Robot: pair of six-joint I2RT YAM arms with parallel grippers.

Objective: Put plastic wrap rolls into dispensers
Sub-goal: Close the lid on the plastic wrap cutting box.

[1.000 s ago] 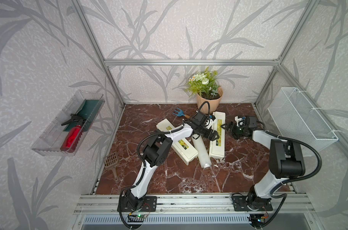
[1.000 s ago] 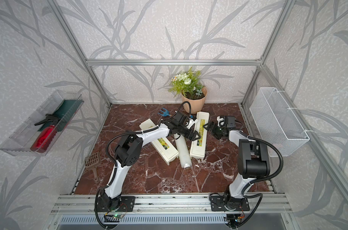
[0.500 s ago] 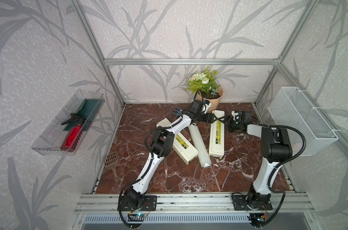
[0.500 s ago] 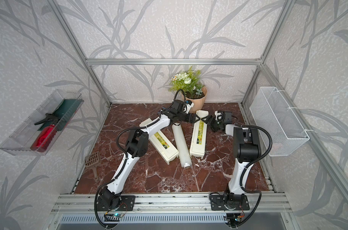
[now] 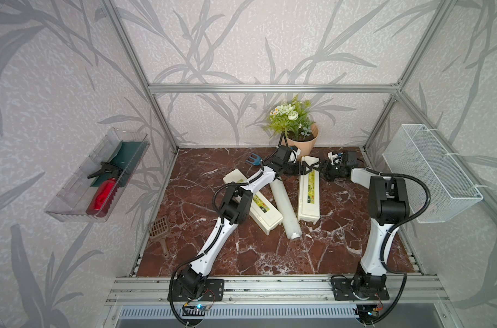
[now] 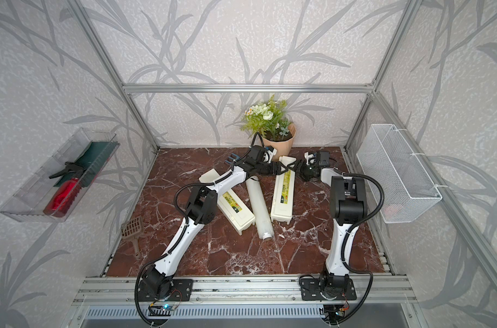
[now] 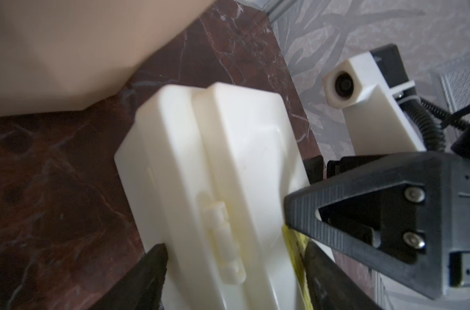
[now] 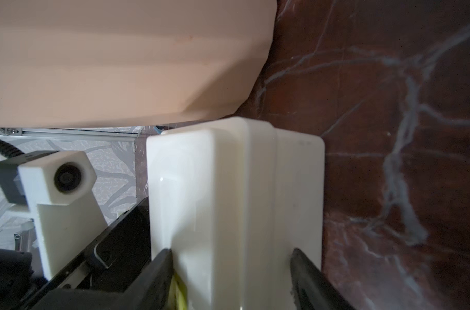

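Two cream dispensers lie shut on the marble floor: one slanted (image 5: 260,206) under my left arm, and one nearly straight (image 5: 308,196) to its right. A translucent-white plastic wrap roll (image 5: 284,204) lies between them. Both grippers meet at the far end of the right dispenser (image 6: 283,193). My left gripper (image 5: 304,168) comes from the left and straddles the box's width (image 7: 235,268), with fingers (image 7: 150,271) against both sides. My right gripper (image 5: 317,169) comes from the right (image 8: 231,268), its fingers (image 8: 161,268) pressed on the lid part.
A peach flower pot (image 5: 300,142) stands right behind the gripped end. A blue fork tool (image 5: 253,160) lies at the back. A brown scoop (image 5: 159,230) lies front left. A wire basket (image 5: 432,173) hangs on the right wall. A clear tray (image 5: 71,198) hangs on the left wall.
My left gripper has moved from above the middle of the right dispenser to its far end, and the right gripper has reached in to meet it. Both pairs of jaws have narrowed onto the box.
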